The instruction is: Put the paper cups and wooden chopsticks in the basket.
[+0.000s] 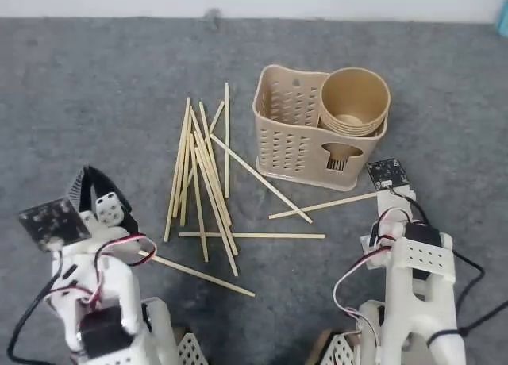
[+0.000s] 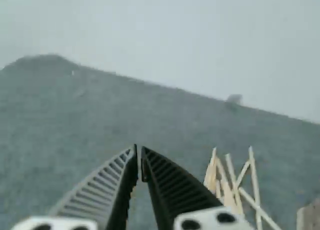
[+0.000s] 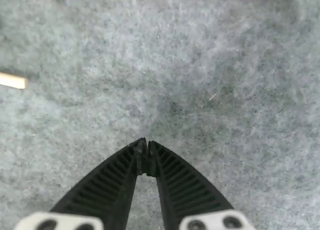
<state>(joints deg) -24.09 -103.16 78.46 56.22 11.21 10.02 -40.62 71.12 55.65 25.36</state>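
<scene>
Left jaws: pressed together at the tips, nothing between them. They sit on the left arm (image 1: 95,301), moving well apart from the basket (image 1: 295,155), on the far side of the chopstick pile (image 1: 202,170) from it.
Right jaws: also closed at the tips and empty, pointed down at bare surface (image 3: 225,80) just in front of the basket. The right arm (image 1: 413,293) is on the basket's cup side.

Status:
- Paper cups (image 1: 355,101): done by my read. They stand nested as one stack in the basket compartment nearer the right arm, and I see no loose cups on the surface.
- Wooden chopsticks: not started. Every one I can see lies flat on the surface, none in the basket. Most are fanned out beside the basket's open compartment.
- One long chopstick (image 1: 262,178) runs diagonally past the basket's front corner. I can't tell if it touches.
- Another chopstick (image 1: 325,205) lies in front of the basket, its end near the right jaws.
- The farthest stray (image 1: 198,274) from the basket lies near the left arm.
- The open compartment looks empty, so there's room.

Roughly half done by item type. Most of the pick count is left, since the sticks are thin, flat and overlapping.
</scene>
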